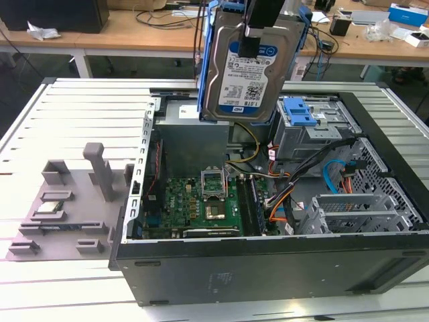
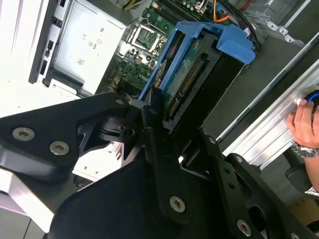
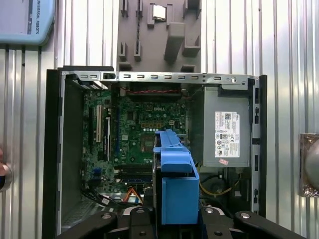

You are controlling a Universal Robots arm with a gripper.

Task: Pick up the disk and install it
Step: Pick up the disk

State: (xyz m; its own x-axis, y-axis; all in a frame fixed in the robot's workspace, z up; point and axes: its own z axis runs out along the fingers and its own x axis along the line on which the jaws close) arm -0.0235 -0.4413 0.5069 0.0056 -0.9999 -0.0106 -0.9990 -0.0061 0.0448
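The end effector (image 1: 253, 37) is clenched on the disk (image 1: 244, 70), black fingers (image 2: 150, 107) pinching one short end, so the drive hangs below it with nothing else supporting it. In the exterior view the disk stands on end, long axis vertical, label facing the camera and blue rails running down both sides. The second wrist view looks along the drive's length to the blue bracket at its free end.

The disk is up in the air over the open computer case (image 1: 268, 268), clear of everything inside. The grey drive cage (image 1: 308, 124) with its blue latch sits lower and toward the exterior view's right of the disk. From this angle I can't tell for sure whether the disk's lower end is already over the cage or over the grey power supply (image 3: 227, 129) beside it.

The motherboard (image 1: 201, 201) lies lower in the case. A grey fixture tray (image 1: 60, 194) holding a small processor chip (image 1: 53, 206) rests on the slatted desk (image 1: 80, 114) outside the case. A person's hand (image 2: 304, 122) rests at the desk edge.
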